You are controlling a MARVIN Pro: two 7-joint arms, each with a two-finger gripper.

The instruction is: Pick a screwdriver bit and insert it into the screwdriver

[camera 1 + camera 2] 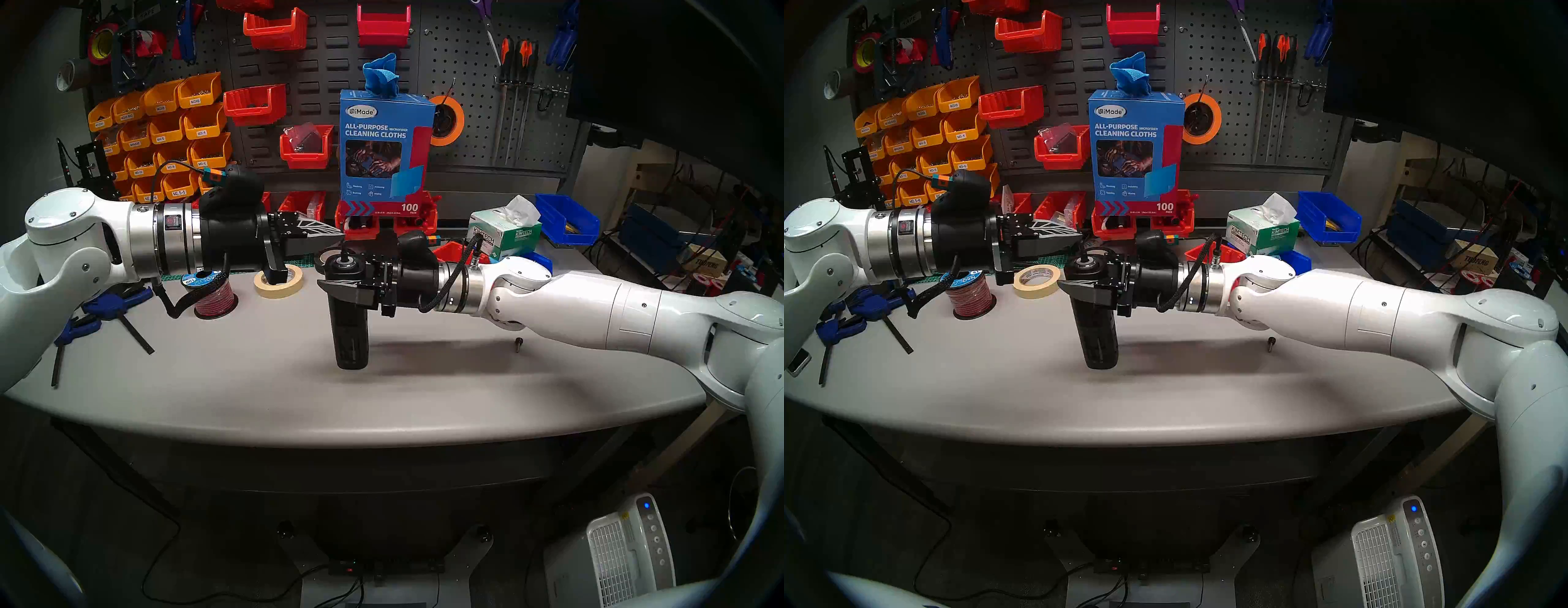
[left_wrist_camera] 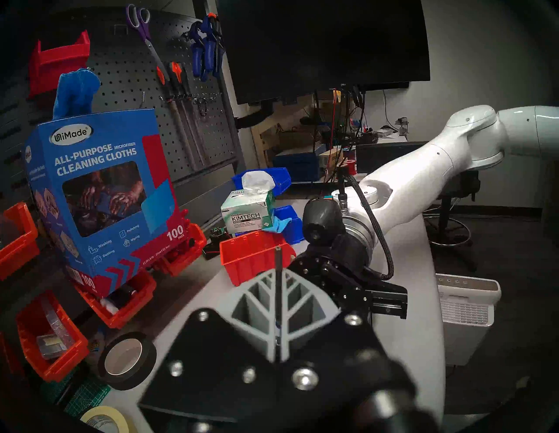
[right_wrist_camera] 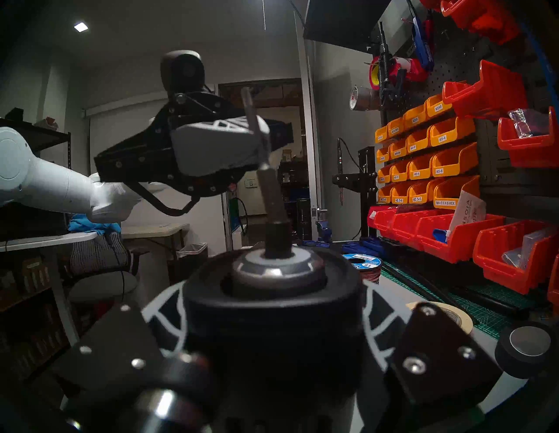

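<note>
Left tool (image 3: 257,136) level, pinching screwdriver bit (image 3: 266,181) over screwdriver (image 1: 350,314).

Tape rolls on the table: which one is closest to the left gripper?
The cream masking tape roll, lying flat right under the left gripper. The black roll lies farther back.

The screwdriver (image 1: 348,322), a thick black slotted column, stands upright, clamped near its top between the right gripper (image 1: 339,283) fingers. The bit (image 3: 270,187), a thin dark rod, sits tilted in its silver socket, pinched by the left gripper (image 3: 257,142).

Right claw (image 1: 339,285) hides a band near the screwdriver's (image 1: 351,339) top.
</note>
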